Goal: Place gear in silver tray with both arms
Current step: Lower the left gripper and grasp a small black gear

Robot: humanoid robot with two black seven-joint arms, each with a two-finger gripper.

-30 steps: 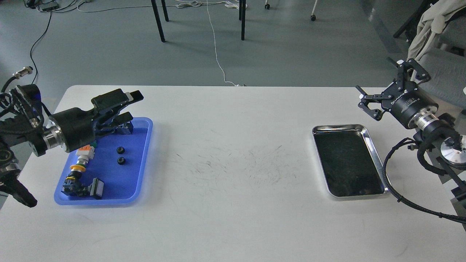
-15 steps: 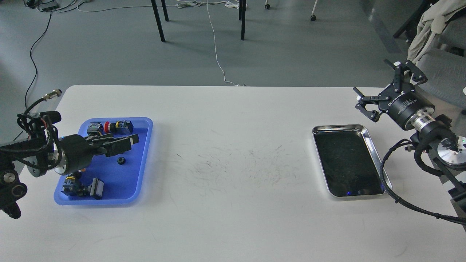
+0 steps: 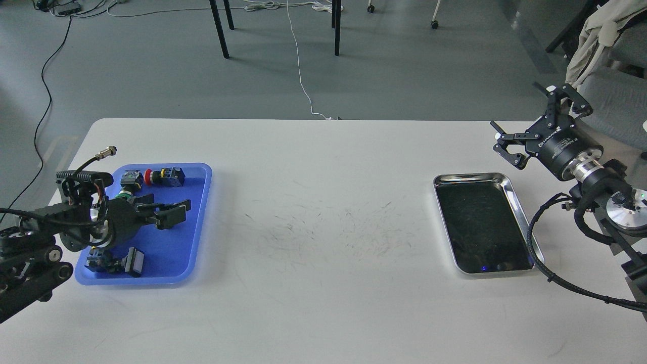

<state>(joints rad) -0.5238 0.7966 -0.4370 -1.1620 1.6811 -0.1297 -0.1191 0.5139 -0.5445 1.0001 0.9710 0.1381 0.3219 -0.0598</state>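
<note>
Currently, left gripper (image 3: 174, 213), jaws parted, is lowering over the hidden gear in blue tray (image 3: 199, 202); presumably small, rigid, light: pinch its rim.

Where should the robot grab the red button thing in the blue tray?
Probably from straight above, pinching the red button switch across its middle. It lies on its side, long way left to right, near the blue tray's far wall, so sideways approaches look blocked.
</note>
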